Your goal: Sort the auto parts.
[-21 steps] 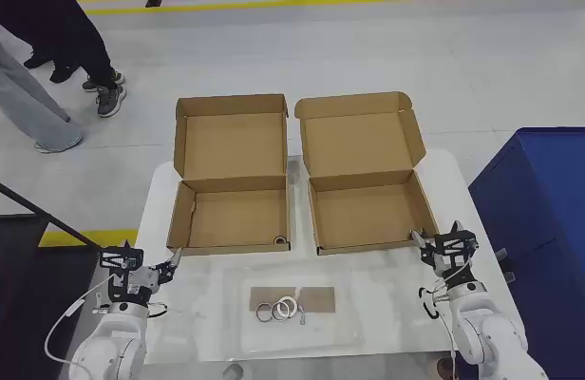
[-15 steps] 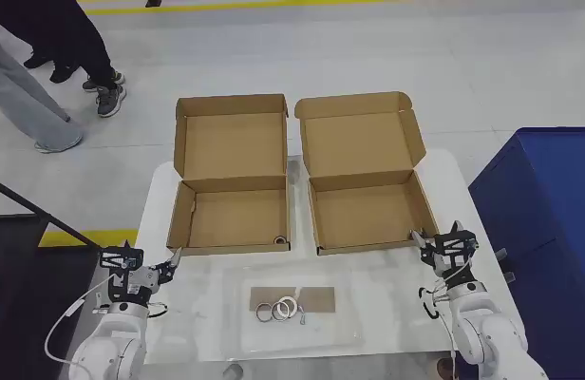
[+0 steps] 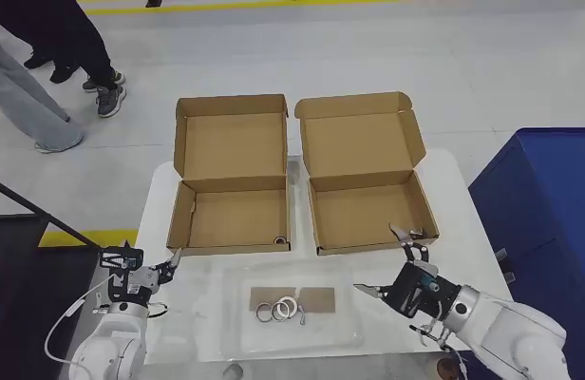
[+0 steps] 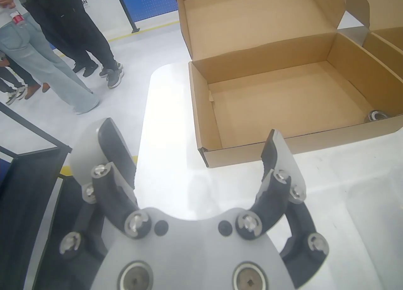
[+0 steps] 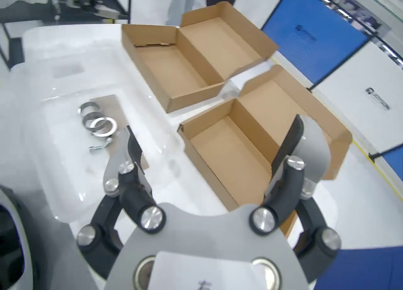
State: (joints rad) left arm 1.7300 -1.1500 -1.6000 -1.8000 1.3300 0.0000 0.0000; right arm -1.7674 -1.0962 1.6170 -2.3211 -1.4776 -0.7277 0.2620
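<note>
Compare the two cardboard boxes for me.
The left box holds one small round part in its near corner; the right box holds a small metal part in its near right corner. The left box stands on the left hand's side of the table, the right box on the right hand's. Both are brown, open, lids folded back.

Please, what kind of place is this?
Probably a factory or exhibition hall, set up for demonstration: blue partition panels stand on the pale floor, a yellow line marks it, and silver metal rings lie ready for sorting.
</note>
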